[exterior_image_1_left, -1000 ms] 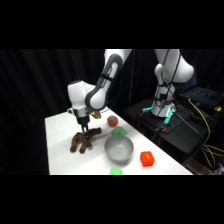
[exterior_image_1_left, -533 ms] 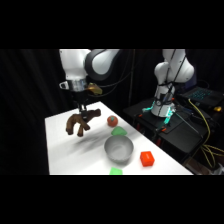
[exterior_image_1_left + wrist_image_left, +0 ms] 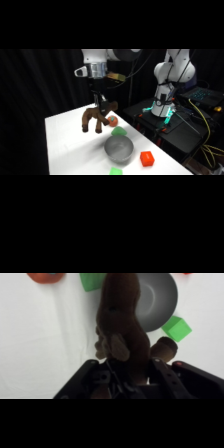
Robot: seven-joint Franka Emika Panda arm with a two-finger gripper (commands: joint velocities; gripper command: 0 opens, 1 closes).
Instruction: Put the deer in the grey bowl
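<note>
1. Deer (image 3: 96, 119): dark brown plush, held aloft above the table (image 3: 65, 140), legs dangling below the gripper (image 3: 101, 106).
2. Gripper: clamped on the deer, which is seen hanging beneath it in the wrist view (image 3: 122, 319).
3. Grey bowl (image 3: 118, 148): resting on the table, below and right of the gripper.
4. Orange-red block (image 3: 147, 159): set right of the bowl.

Soft, matt plush is seen on the deer (image 3: 122, 319) clamped in the gripper (image 3: 131, 374) — fuzzy and dull. Below it, the grey bowl (image 3: 159, 299) looks smooth with a faint metallic sheen; the table (image 3: 45, 339) appears matt white.
</note>
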